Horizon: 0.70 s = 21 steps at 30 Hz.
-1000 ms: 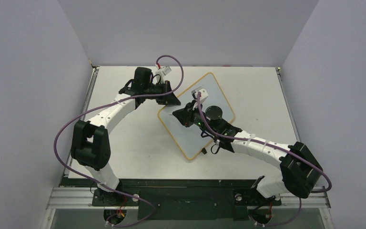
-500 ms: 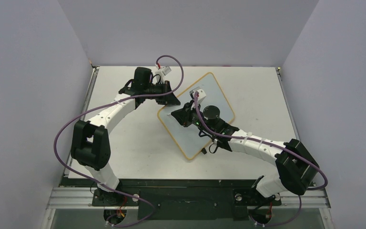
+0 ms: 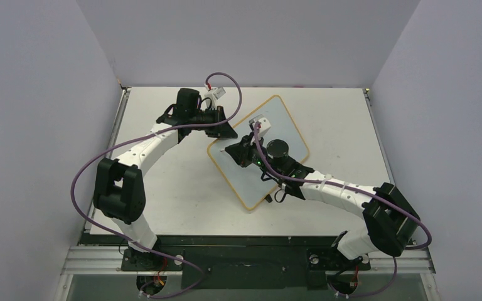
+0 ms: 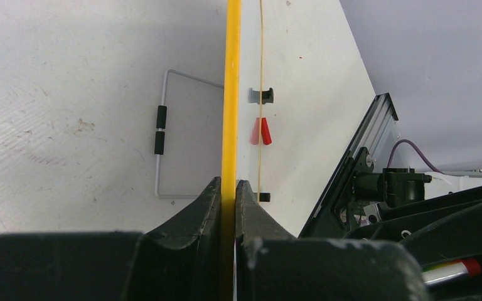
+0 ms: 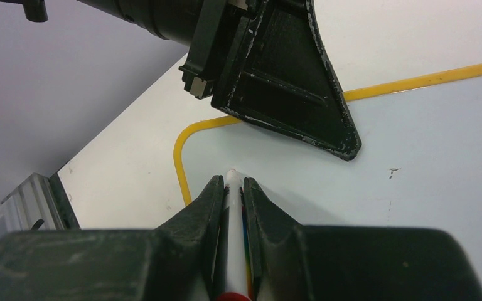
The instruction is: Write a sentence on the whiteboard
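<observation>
The whiteboard [image 3: 283, 122] lies at an angle on the table, white with a yellow-orange frame [image 4: 231, 94]. My left gripper [image 4: 229, 187] is shut on that frame's edge, at the board's left corner [image 3: 224, 130]. My right gripper [image 5: 232, 183] is shut on a white marker pen [image 5: 232, 219]. The pen's tip is low over the board surface [image 5: 364, 207], just inside the rounded corner. In the top view the right gripper [image 3: 237, 152] hovers over the board's left part. No sentence shows on the board; only a tiny dark speck [image 5: 392, 170] marks it.
A wire loop with black sleeves [image 4: 159, 132] shows left of the frame edge. A red cap [image 4: 260, 130] sits between two black clips [image 4: 263, 96] at the board's far edge. Grey walls enclose the table, with a metal rail [image 4: 358, 163] along one side.
The right arm has crept slightly left over the board with the marker. The left arm and the whiteboard have not moved.
</observation>
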Each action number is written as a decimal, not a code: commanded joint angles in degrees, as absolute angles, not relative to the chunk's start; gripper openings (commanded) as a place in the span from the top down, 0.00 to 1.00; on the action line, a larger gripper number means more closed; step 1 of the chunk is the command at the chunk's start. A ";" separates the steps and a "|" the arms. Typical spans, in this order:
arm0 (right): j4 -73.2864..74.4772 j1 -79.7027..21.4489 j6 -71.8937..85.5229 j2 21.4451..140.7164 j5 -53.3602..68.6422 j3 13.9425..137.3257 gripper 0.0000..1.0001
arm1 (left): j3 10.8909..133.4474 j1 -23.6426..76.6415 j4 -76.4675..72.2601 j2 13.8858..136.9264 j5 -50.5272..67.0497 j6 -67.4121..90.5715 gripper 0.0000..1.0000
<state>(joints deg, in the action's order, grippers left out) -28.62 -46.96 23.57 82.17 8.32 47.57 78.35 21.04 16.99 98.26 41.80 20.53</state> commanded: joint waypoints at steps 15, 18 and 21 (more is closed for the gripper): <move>-24.34 -46.87 21.53 81.91 -2.38 50.24 1.00 | 79.04 21.36 15.33 95.80 36.39 17.18 1.00; -24.09 -46.92 21.44 81.87 -2.83 50.41 1.00 | 79.03 21.36 15.28 95.82 36.39 17.22 1.00; -23.96 -46.97 21.23 81.64 -2.51 50.58 1.00 | 79.01 21.36 15.29 95.93 36.39 17.23 1.00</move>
